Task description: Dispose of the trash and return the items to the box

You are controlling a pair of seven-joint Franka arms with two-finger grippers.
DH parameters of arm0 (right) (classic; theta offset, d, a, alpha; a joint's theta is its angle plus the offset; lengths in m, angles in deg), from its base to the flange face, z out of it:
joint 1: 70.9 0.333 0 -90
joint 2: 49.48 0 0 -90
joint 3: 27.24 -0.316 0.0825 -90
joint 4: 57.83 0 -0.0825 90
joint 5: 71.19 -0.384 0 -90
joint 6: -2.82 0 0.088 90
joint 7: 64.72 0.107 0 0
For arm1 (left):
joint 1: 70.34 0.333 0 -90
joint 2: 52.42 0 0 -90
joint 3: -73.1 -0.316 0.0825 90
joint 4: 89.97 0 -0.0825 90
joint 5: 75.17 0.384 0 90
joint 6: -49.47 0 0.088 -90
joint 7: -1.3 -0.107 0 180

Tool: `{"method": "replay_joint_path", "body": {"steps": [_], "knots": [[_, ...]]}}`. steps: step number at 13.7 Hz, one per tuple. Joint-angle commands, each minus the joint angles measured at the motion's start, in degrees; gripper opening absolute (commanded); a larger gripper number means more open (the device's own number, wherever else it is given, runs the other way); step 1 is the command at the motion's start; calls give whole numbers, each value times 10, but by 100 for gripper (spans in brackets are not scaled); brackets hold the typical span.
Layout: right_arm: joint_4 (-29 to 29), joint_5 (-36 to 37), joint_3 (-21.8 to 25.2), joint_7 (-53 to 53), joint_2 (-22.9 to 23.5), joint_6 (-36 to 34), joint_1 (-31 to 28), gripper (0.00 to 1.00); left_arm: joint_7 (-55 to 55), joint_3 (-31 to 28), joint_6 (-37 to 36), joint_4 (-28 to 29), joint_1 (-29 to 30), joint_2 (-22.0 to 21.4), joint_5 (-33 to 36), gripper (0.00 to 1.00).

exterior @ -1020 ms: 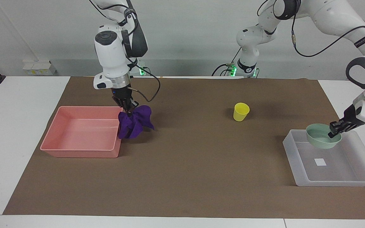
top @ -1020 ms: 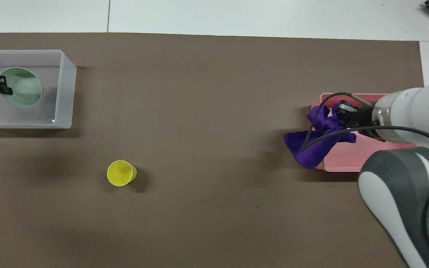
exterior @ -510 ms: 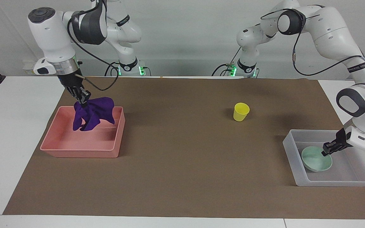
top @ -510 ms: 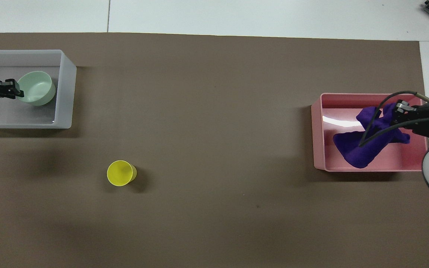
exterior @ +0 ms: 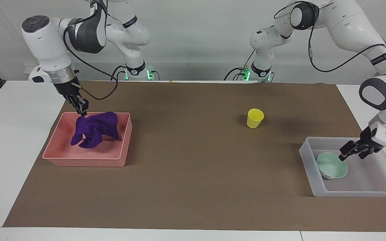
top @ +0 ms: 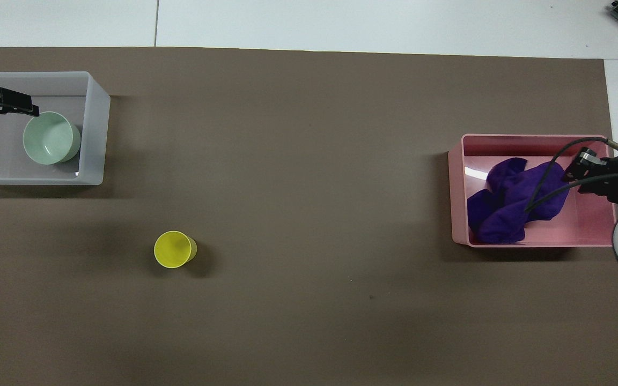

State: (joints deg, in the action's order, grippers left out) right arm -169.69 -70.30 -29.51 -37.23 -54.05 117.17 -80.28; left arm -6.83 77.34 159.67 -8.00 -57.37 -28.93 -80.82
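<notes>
The purple cloth (exterior: 94,129) lies heaped in the pink tub (exterior: 59,152); it also shows in the overhead view (top: 510,201). My right gripper (exterior: 81,109) hangs open just above the cloth's edge, over the tub (top: 590,225), and shows in the overhead view (top: 577,165). The mint-green bowl (exterior: 332,165) stands upright in the translucent box (exterior: 308,160), free of any grip. My left gripper (exterior: 345,154) is open just above the bowl's rim, over the box (top: 97,134); the bowl (top: 51,138) sits beside the gripper (top: 30,107). The yellow cup (exterior: 255,118) stands upright on the brown mat (top: 175,249).
The brown mat (exterior: 193,187) covers most of the white table. The pink tub stands at the right arm's end, the translucent box at the left arm's end, and the cup stands between them, closer to the box.
The right gripper let go of the cloth, which dropped into a heap in the pink tub. The left gripper let go of the bowl and lifted off it; the bowl stands in the box.
</notes>
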Motion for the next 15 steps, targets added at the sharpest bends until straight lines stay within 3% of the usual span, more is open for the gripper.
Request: {"method": "replay_joint_path", "body": {"steps": [1,5,8,11,15], "knots": [[11,5,-7,-19,-4,-10,-2,100,13,-7,-95,14,-20,-53,4,100],[65,6,-12,-85,-1,-70,0,100,92,-7,-195,48,-96,-97,5,100],[133,9,-22,-135,6,-160,1,100,134,-5,-190,127,-161,-140,4,100],[182,38,-33,-140,11,-234,37,100,132,-5,-98,298,-202,-224,3,100],[177,29,-33,-167,3,-254,45,100,128,-5,1,433,-232,-255,3,100]]}}
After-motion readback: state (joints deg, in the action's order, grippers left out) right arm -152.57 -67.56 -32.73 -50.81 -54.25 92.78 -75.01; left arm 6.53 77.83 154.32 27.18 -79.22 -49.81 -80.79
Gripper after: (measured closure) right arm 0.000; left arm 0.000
